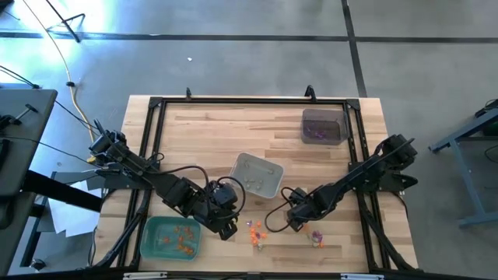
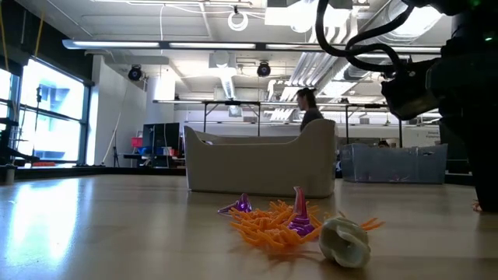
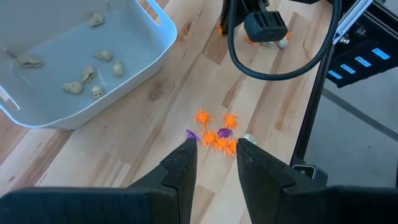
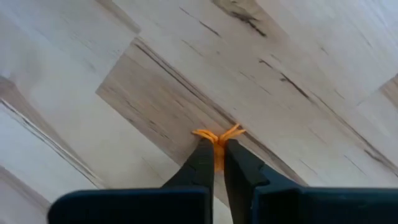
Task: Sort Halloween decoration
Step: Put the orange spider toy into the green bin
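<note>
**Sorting lot: loose Halloween trinkets, pick under way**

Item 1. Right pincer (image 4: pixel 218 152): low over the bench (image 1: pixel 233 132) at its near edge, jaws drawn almost together on a small orange spider trinket (image 4: pixel 217 134). The trinket's legs fan out beyond the fingertips; its body sits pinched between them, with no clear long axis to read.

Item 2. Left pincer (image 3: pixel 215 158): hovering above the bench beside the pale grey tray (image 1: pixel 257 175), jaws partly apart, nothing held. Just ahead of its tips lies a loose cluster (image 3: pixel 216 132) of orange spiders, purple pieces and one pale skull-like piece.

Item 3. Trays: green tray (image 1: pixel 171 237) at the near left, holding orange pieces; pale grey tray in the middle, holding whitish skulls (image 3: pixel 87 74); dark tray (image 1: pixel 324 126) at the far right, holding purple pieces.

Item 4. Low view of the cluster: a purple cone (image 2: pixel 299 214) stands upright, tip upward, long axis vertical; a pale skull (image 2: pixel 345 241) lies just beside it.

Step judged: grasp on an orange piece. Next move likely calls for a clean lift.
</note>
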### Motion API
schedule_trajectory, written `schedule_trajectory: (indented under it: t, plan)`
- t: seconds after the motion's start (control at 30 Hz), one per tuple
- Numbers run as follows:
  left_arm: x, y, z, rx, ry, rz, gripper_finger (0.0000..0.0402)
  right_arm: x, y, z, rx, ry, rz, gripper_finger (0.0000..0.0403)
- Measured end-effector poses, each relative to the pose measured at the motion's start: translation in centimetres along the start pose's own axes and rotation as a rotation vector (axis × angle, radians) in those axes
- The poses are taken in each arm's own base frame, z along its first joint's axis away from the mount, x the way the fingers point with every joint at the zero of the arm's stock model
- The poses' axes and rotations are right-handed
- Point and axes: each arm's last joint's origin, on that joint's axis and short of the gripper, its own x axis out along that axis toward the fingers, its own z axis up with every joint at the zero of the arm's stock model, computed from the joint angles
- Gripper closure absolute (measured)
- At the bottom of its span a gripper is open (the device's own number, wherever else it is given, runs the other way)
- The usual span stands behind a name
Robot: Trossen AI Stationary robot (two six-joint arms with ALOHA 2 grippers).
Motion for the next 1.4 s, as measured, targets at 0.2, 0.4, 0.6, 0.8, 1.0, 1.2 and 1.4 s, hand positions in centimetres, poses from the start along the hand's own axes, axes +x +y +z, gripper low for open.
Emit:
schedule_trajectory:
  t: [0.2,0.4,0.6,0.8,1.0,1.2,1.4]
  plan:
    - [0.0,0.0,0.0,-0.001,0.0,0.0,0.0302,-0.3,-0.1,-0.1,-0.023,0.02,0.014,0.0398]
    - [0.0,0.0,0.0,-0.003,0.005,-0.004,0.0302,-2.1,-0.5,-0.1,-0.062,0.014,0.061,0.04]
    - [0.0,0.0,0.0,-0.01,0.005,-0.004,0.0302,-5.1,-0.9,-0.1,-0.068,-0.022,0.158,0.0399]
    - [0.0,0.0,0.0,-0.01,0.002,-0.003,0.0302,-9.3,-1.8,0.0,-0.077,-0.146,0.302,0.0399]
    - [0.2,0.3,0.8,-0.024,-0.091,0.049,0.0302,-14.1,-3.3,0.2,-0.091,-0.384,0.474,0.0399]
    - [0.6,0.6,3.9,-0.023,-0.335,0.07,0.0302,-18.4,-4.6,0.6,-0.106,-0.693,0.636,0.0399]
    - [0.5,1.1,8.6,0.003,-0.614,0.035,0.0302,-21.9,-5.1,1.3,-0.153,-0.968,0.749,0.0399]
